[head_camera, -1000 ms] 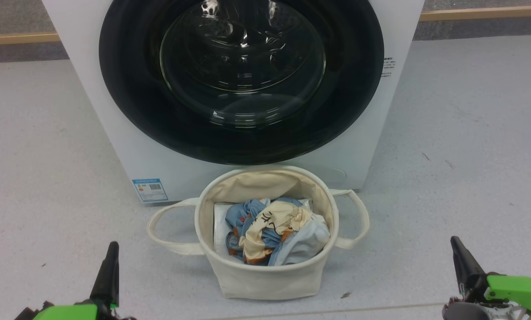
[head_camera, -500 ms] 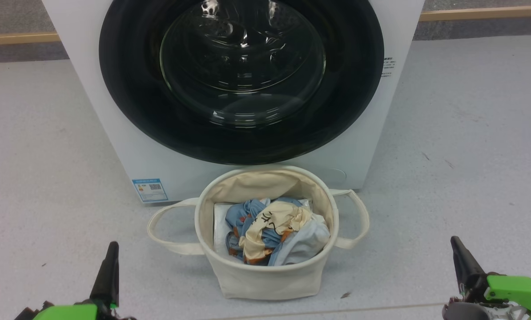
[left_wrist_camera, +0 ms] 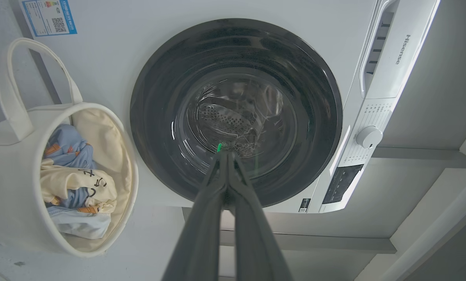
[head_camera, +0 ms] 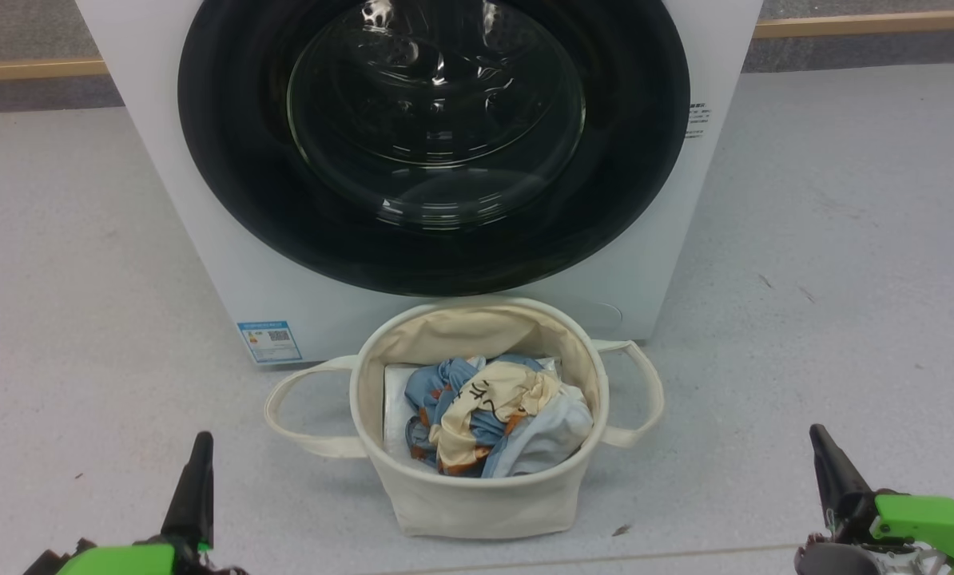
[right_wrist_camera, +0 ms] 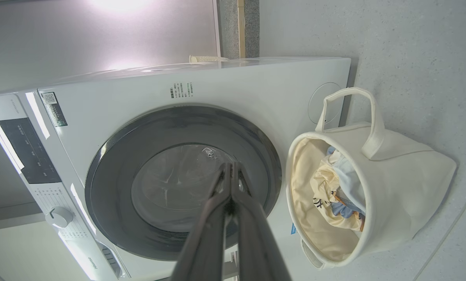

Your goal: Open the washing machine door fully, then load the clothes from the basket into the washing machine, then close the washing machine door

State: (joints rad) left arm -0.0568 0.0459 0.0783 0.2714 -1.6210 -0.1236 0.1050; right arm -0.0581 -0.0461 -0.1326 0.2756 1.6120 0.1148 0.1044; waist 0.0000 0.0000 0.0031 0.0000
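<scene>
The left gripper (head_camera: 201, 446) was at the near left and the right gripper (head_camera: 818, 438) at the near right, each with its two dark fingers pressed together and holding nothing. They were well apart from each other, with the basket (head_camera: 477, 499) between them and a little farther off. The basket stood upright on the grey floor (head_camera: 828, 239), just in front of the washing machine (head_camera: 205, 263) and below the washing machine door (head_camera: 437, 120), which was closed against the white front. The clothes (head_camera: 485, 419) lay bunched inside the basket, blue fabric with orange spots under a cream piece with dark markings, a pale piece at the right. A small blue label (head_camera: 269, 341) sat low on the machine's left.
</scene>
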